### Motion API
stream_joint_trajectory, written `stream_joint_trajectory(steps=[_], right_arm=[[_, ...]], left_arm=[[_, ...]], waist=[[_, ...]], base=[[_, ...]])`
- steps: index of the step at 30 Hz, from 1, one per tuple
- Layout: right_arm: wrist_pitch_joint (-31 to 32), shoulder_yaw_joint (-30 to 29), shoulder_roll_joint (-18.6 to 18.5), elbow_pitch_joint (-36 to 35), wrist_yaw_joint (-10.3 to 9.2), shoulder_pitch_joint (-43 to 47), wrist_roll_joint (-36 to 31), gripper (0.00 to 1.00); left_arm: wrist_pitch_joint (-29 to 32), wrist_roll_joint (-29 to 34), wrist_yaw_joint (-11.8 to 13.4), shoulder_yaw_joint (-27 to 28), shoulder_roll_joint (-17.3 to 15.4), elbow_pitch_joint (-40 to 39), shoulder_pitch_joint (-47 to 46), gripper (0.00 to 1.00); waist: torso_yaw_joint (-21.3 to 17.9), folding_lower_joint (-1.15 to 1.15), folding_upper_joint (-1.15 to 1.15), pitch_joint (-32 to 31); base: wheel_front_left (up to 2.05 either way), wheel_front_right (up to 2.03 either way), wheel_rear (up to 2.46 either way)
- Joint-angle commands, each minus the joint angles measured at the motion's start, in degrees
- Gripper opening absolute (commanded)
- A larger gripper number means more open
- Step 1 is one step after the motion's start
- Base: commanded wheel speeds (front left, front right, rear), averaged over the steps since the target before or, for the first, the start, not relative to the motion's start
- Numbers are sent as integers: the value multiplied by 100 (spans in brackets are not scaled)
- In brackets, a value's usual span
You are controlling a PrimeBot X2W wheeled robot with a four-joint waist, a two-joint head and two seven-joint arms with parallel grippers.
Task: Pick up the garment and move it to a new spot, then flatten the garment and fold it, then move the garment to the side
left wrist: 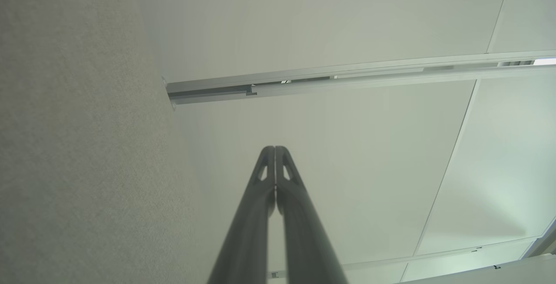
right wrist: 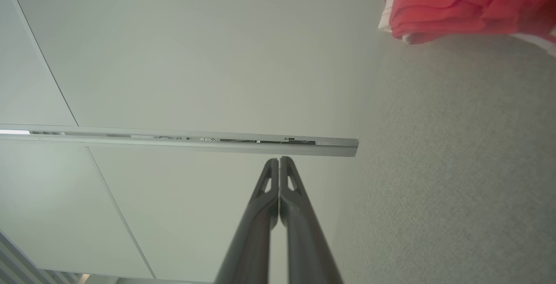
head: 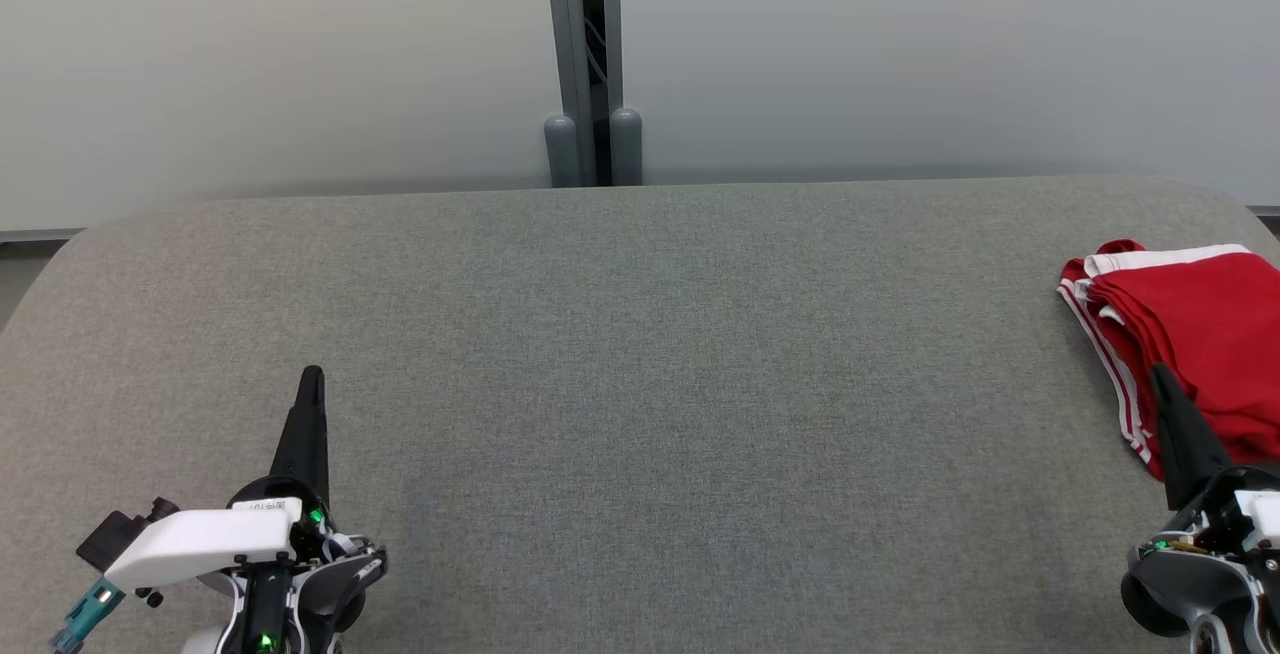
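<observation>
In the head view the red garment [head: 1190,334] lies folded at the far right of the grey padded surface [head: 640,354], cut off by the picture's right border. Its white band faces the far side, and its white-striped edge faces the middle of the surface. That striped edge, along the long axis, slants from the far side towards the robot. The right gripper [head: 1160,374] rises from the lower right with its two dark fingers pressed together. Its tip overlaps the red folds to the right of the striped edge, but this view does not settle whether it touches the cloth. The left gripper [head: 312,374], also closed, points away from the robot at the lower left, well apart from the garment. A wide bare stretch of surface lies between the two grippers, and the rounded far edge meets pale wall panels [head: 280,64] split by a metal post [head: 585,84]. In the left wrist view, the fingers [left wrist: 260,197] meet at the tip and hold nothing. They point at the wall, with the grey surface [left wrist: 65,145] on the left and the post [left wrist: 347,75] crossing above. In the right wrist view, the fingers [right wrist: 256,223] are closed on nothing. The garment [right wrist: 456,1] sits in the upper right corner, off to the side of the fingertips, with bare surface [right wrist: 456,166] between them.
</observation>
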State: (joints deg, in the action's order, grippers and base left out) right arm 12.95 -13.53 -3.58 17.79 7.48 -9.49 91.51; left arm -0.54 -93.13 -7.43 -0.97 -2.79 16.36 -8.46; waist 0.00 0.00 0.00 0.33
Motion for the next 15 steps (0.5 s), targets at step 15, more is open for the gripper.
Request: stream_joint_trajectory(steps=[15], right_arm=[[36,-32,-2,11,2,-47,-3,0]], left_arm=[[12,-13,-27,26,-27,-1,-78,0]], waist=[[0,0,0,0]], base=[[0,0,0]])
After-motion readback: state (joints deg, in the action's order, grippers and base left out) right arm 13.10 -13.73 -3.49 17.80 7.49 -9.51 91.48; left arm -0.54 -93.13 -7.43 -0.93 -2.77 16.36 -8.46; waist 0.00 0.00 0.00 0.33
